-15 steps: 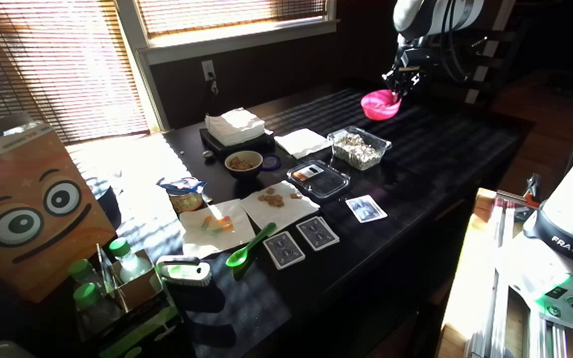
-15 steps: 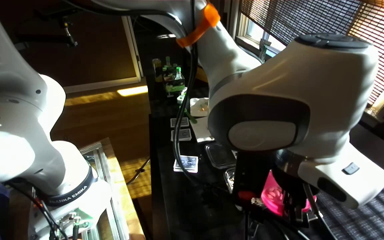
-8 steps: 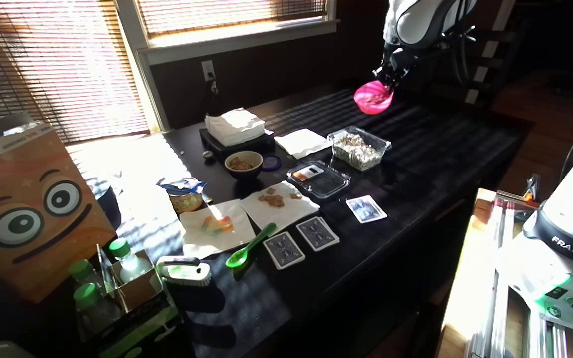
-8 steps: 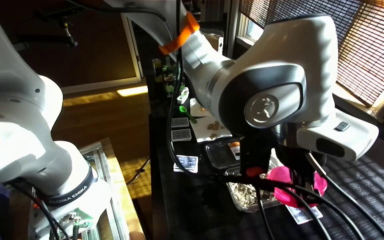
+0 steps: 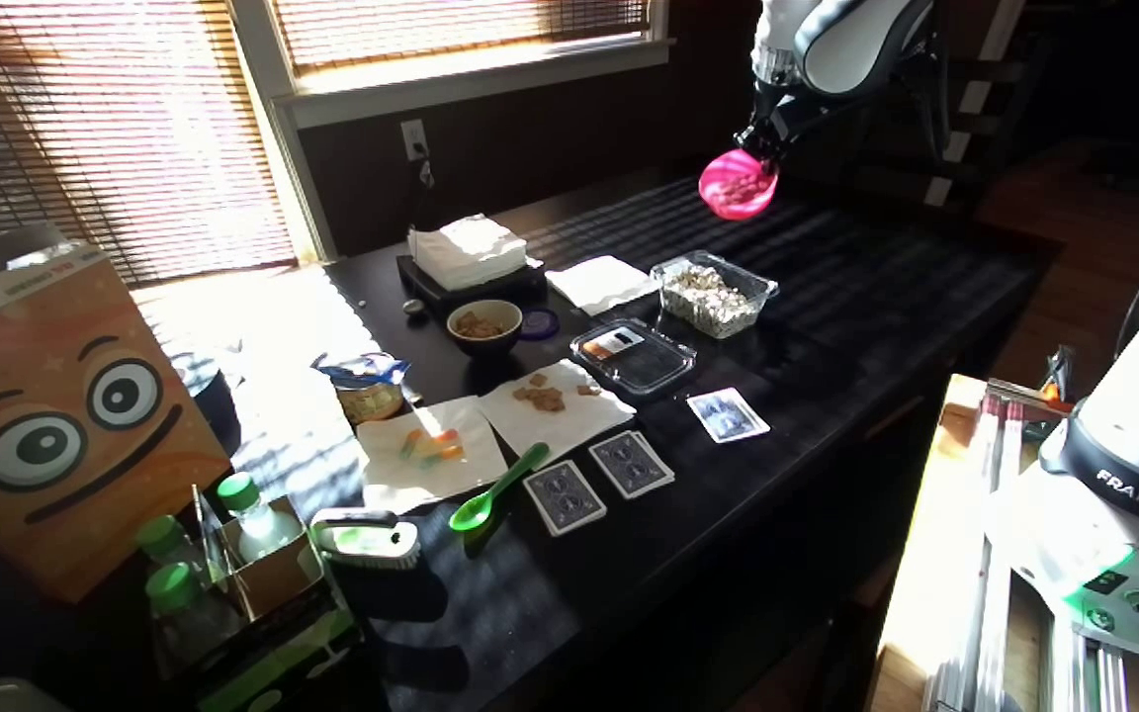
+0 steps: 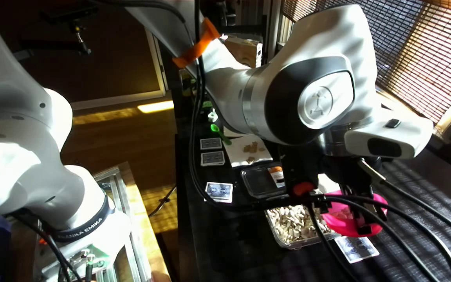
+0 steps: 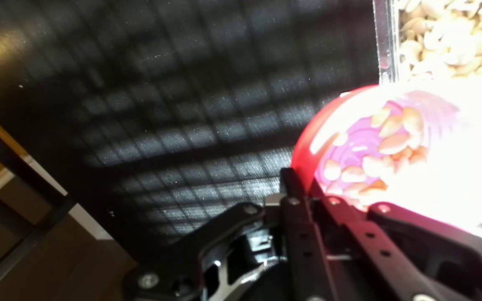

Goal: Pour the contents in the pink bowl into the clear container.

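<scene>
One arm (image 6: 307,94), bent downward — pincer (image 7: 303,182) tight on rim of tilted pink bowl (image 5: 718,186)

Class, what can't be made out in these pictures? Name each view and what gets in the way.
In an exterior view: part of the container, behind the pink bowl.
Wrist view: more of the container, cut off by the top and right edges.
Wrist view: the pink bowl's right side and what lies there, whited out by glare.
In both exterior views: print on the label, too small to read.
</scene>
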Robot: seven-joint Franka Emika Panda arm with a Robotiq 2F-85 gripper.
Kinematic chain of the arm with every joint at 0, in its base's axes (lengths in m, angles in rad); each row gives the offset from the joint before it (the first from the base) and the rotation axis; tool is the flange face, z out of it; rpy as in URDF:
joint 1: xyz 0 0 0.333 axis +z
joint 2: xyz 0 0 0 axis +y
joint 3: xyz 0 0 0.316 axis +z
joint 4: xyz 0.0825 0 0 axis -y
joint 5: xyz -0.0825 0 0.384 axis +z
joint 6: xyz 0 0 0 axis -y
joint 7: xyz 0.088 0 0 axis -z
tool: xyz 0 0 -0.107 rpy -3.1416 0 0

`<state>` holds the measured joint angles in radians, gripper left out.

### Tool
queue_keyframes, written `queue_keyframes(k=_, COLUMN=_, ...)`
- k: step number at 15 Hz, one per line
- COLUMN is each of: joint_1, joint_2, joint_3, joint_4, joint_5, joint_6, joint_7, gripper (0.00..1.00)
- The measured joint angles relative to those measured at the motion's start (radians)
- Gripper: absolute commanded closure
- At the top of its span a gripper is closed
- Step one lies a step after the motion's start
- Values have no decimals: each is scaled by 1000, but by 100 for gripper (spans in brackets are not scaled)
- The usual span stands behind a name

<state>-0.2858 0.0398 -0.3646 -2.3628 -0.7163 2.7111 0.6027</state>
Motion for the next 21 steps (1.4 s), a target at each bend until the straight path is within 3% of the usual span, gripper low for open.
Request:
queue_keyframes(k=5, joint_1=2, joint_2=1, joint_3=8, joint_4=0, joint_5=-77, joint_6=0, joint_7=14, gripper=99)
queue_keyframes(k=14, joint_1=26, joint_2=1, joint_3=59, joint_4=11, joint_5=-542, joint_6=-54, joint_7=274, gripper=99)
queue_keyframes(k=21, joint_1=40, joint_2=1, joint_3=101, joint_4=10, joint_5=-739, joint_6=-101, joint_7=338, gripper=99)
